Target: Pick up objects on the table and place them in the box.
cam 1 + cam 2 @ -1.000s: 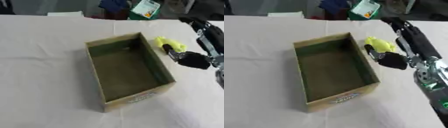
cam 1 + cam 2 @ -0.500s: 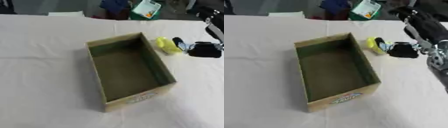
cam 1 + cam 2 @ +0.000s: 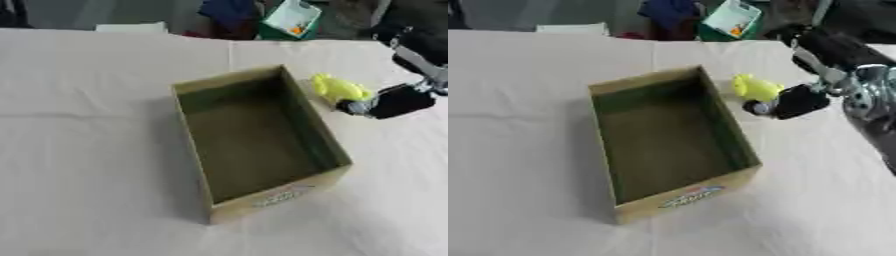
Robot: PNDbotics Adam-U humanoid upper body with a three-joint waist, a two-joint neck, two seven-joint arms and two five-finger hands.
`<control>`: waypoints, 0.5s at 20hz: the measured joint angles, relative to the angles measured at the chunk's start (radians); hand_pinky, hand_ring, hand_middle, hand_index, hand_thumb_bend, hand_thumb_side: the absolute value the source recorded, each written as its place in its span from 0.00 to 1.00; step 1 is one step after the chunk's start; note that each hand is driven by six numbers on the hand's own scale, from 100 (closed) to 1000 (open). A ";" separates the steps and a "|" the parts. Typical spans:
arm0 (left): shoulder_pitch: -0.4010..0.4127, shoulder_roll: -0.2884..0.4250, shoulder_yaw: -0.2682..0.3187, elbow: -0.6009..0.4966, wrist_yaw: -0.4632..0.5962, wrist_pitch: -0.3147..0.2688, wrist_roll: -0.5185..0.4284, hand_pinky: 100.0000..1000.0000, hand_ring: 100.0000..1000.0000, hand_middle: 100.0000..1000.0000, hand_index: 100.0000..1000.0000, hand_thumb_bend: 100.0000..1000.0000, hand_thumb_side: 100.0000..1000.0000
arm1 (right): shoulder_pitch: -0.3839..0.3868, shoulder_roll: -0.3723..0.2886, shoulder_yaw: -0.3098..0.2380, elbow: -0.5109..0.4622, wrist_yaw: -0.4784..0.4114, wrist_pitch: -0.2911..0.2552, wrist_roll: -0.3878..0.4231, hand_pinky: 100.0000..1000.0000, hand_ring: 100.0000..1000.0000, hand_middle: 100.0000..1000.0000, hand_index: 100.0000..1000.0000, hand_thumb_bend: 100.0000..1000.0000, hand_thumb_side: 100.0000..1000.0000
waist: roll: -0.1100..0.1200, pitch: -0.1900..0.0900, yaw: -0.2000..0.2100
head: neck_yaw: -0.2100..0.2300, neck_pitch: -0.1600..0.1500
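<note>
Right eye view — right hand (image 3: 798,101) beside yellow object (image 3: 754,88), finger state unclear — cardboard box (image 3: 627,89) alongside.

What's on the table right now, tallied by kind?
Cardboard box: 1, nothing visible inside
Yellow object: 1, on the cloth right of the box
Robot hand: 1, the right, beside the yellow object
Total: 3

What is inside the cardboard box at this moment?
The cardboard box shows only its bare dark floor; no object lies in it. The yellow object lies outside, beside its right wall, at the right hand. The inner face of the near wall is hidden.
</note>
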State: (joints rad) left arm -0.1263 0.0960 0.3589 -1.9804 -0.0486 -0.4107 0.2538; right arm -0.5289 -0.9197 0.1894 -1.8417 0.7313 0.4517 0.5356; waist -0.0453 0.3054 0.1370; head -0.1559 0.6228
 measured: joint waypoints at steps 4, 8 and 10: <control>0.000 0.000 -0.005 0.000 0.000 0.000 -0.005 0.31 0.39 0.48 0.61 0.00 0.50 | -0.044 0.004 0.039 0.100 0.008 -0.014 0.014 0.86 0.96 0.91 0.99 0.34 0.30 | 0.000 0.000 0.004 | -0.007 0.000; 0.000 0.000 -0.005 0.000 -0.001 0.002 -0.010 0.31 0.39 0.48 0.61 0.00 0.50 | -0.079 0.026 0.072 0.193 0.018 -0.029 0.028 0.86 0.97 0.91 1.00 0.32 0.28 | 0.000 0.002 0.005 | -0.013 0.000; 0.000 -0.001 -0.005 0.000 -0.001 0.002 -0.011 0.31 0.39 0.48 0.61 0.00 0.50 | -0.091 0.041 0.084 0.234 0.019 -0.035 0.033 0.86 0.97 0.91 1.00 0.31 0.27 | 0.000 0.004 0.005 | -0.015 0.000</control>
State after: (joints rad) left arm -0.1261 0.0955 0.3536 -1.9804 -0.0493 -0.4083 0.2430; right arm -0.6203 -0.8791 0.2735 -1.6079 0.7498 0.4166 0.5684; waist -0.0456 0.3093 0.1418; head -0.1706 0.6225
